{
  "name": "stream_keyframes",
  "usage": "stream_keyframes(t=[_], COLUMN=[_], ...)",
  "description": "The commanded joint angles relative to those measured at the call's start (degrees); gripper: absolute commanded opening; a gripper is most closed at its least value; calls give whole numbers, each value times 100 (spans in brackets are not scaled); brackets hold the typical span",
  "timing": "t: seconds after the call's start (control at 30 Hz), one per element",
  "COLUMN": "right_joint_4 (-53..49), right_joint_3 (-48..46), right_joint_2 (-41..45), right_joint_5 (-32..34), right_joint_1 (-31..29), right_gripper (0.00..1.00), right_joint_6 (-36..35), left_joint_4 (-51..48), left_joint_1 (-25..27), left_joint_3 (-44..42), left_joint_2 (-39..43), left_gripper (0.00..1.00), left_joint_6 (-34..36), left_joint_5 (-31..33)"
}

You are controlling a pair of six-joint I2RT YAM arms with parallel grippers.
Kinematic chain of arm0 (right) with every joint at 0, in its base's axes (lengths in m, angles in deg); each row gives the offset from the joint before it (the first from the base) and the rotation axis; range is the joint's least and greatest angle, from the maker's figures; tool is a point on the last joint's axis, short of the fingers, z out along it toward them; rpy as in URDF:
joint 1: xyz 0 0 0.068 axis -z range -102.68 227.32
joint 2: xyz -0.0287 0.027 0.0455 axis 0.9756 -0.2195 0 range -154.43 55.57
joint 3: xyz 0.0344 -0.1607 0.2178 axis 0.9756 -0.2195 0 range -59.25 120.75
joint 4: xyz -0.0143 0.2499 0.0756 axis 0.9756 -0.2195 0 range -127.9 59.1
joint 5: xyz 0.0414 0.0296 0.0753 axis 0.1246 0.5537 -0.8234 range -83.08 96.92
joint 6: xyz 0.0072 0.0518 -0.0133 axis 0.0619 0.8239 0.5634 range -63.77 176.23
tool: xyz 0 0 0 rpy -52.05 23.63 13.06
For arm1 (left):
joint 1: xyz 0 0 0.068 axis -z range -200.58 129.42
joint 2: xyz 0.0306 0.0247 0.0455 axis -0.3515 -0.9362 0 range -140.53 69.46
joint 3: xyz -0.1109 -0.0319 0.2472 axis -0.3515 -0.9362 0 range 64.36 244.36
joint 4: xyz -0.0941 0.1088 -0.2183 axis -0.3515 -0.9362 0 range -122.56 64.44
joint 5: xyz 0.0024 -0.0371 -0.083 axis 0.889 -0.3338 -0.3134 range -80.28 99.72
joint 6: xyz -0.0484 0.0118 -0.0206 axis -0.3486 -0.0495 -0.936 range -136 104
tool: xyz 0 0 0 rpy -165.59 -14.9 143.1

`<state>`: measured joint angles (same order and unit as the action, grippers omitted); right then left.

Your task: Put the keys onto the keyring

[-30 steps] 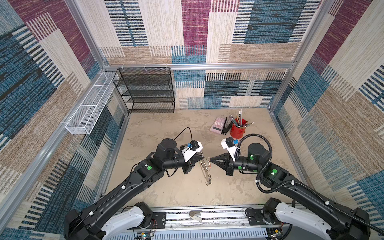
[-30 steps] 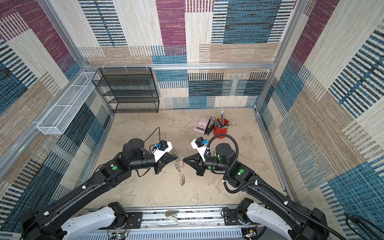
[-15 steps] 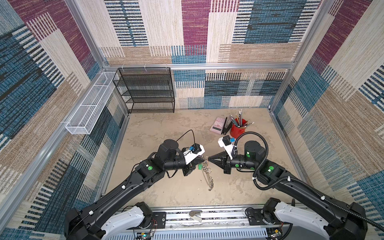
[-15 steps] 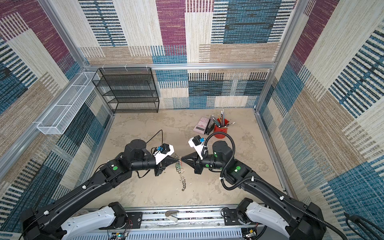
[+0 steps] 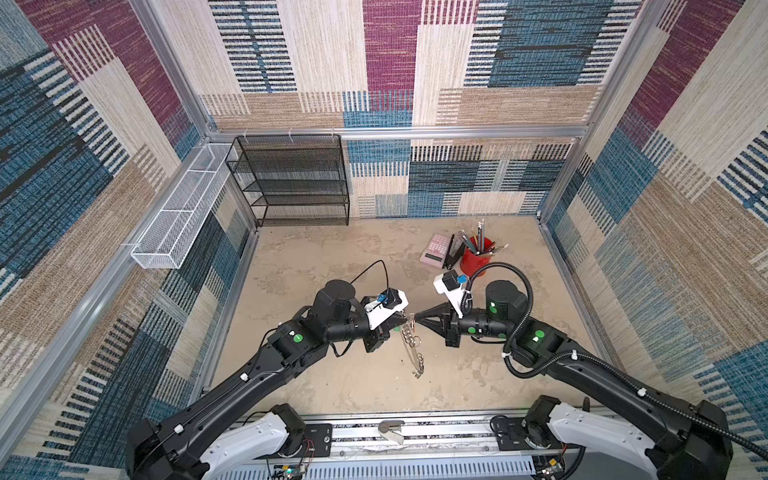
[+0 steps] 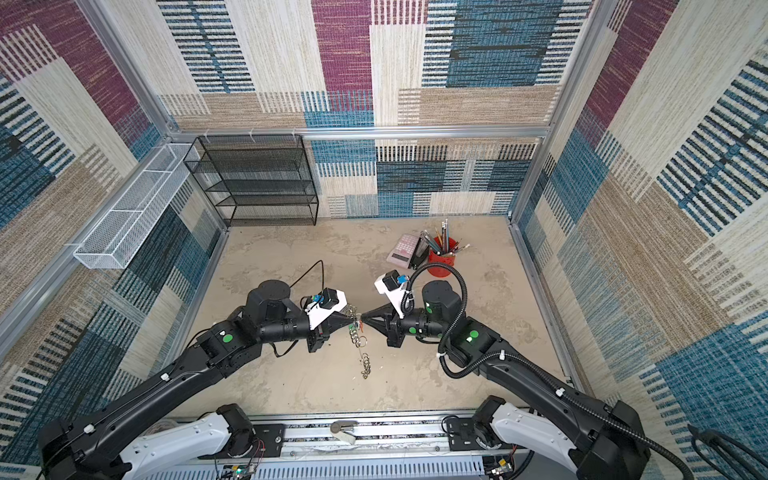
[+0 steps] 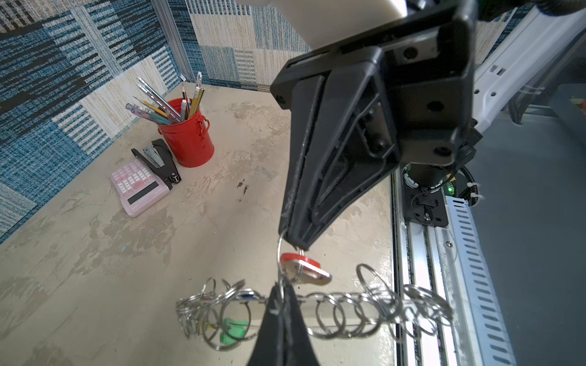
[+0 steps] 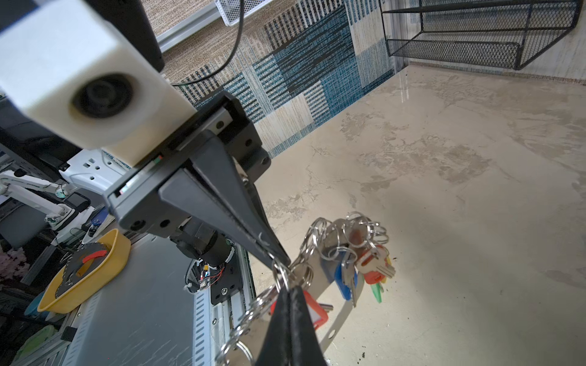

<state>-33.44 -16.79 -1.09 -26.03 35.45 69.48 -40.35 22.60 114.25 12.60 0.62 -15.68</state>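
Observation:
The keyring, a grey band edged with silver split rings, hangs above the tabletop between both arms. My left gripper is shut on one split ring at the band's top. The right gripper is shut too and pinches the same split ring, tip to tip with the left one. A red-tagged key hangs from that ring. More keys with blue, orange and green tags cluster at the band's far end.
At the back right stand a red pencil cup, a black stapler and a pink calculator. A black mesh shelf is at the back left, a white wire basket on the left wall. The metal rail runs along the front.
The right gripper has moved slightly left, its tip still close to the left gripper's tip. The hanging end of the keyring has swung a little.

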Motion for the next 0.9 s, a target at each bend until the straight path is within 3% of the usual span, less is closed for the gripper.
stream_keyframes(t=[0.0,0.87], right_joint_4=[-2,-34], right_joint_3=[-3,-125], right_joint_2=[-42,-323], right_joint_5=[159,204], right_joint_1=[4,0], right_gripper=[0,0], right_joint_6=[19,198], left_joint_4=[351,1004], left_joint_1=[6,15], left_joint_3=[-58,-568], left_joint_2=[83,605], left_gripper=[0,0], left_joint_6=[96,140], left_joint_5=[-84,46])
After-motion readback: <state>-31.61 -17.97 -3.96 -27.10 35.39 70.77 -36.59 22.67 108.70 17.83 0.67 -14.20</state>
